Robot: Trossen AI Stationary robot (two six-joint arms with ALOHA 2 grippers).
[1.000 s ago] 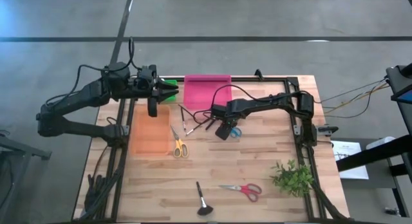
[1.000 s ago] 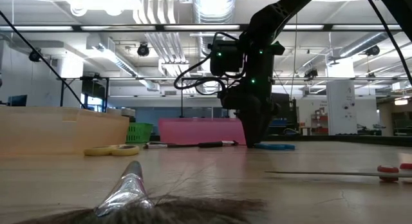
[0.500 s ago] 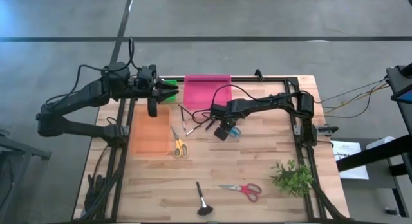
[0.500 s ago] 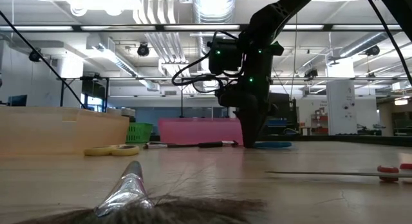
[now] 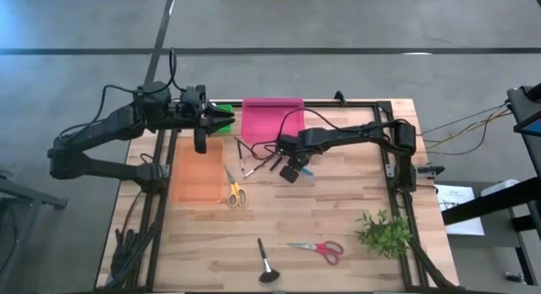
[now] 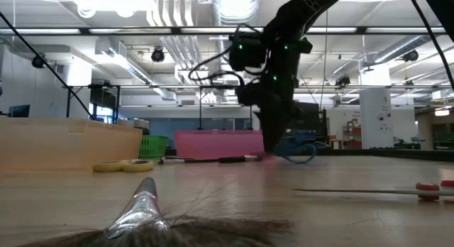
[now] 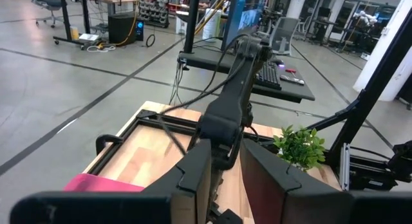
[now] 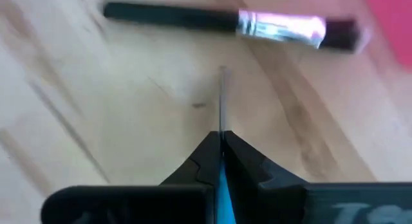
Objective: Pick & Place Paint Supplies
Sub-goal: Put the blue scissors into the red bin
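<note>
My right gripper (image 5: 291,171) hangs over the table's middle, shut on the blue-handled scissors (image 6: 296,149), which are off the wood. A dark-handled brush (image 8: 232,21) lies on the table just beyond it. More slim brushes (image 5: 246,159) lie to its left. The yellow scissors (image 5: 235,193), the red scissors (image 5: 322,248) and a fan brush (image 5: 266,265) lie flat on the near half of the table. My left gripper (image 5: 221,118) waits open at the far left, above the orange tray (image 5: 198,174). No paint bottles show. My right gripper pinches the blue scissors between its two fingers at the blue plastic near the handles (image 8: 222,182), coming from above and pointing down. The shut blades (image 8: 222,98) stick out past the fingertips. The handle loops (image 6: 301,151) hang beside the fingers, clear of the table.
A pink tray (image 5: 272,118) lies at the far edge and a green basket (image 5: 223,108) beside it, by the left gripper. A green plant sprig (image 5: 385,233) lies at the near right. Bare wood shows between the right gripper and the red scissors.
My right gripper has risen and shifted a little toward the table's left, tipping slightly. The blue scissors, flat on the table a second ago, have come up with it and now hang clear of the wood.
</note>
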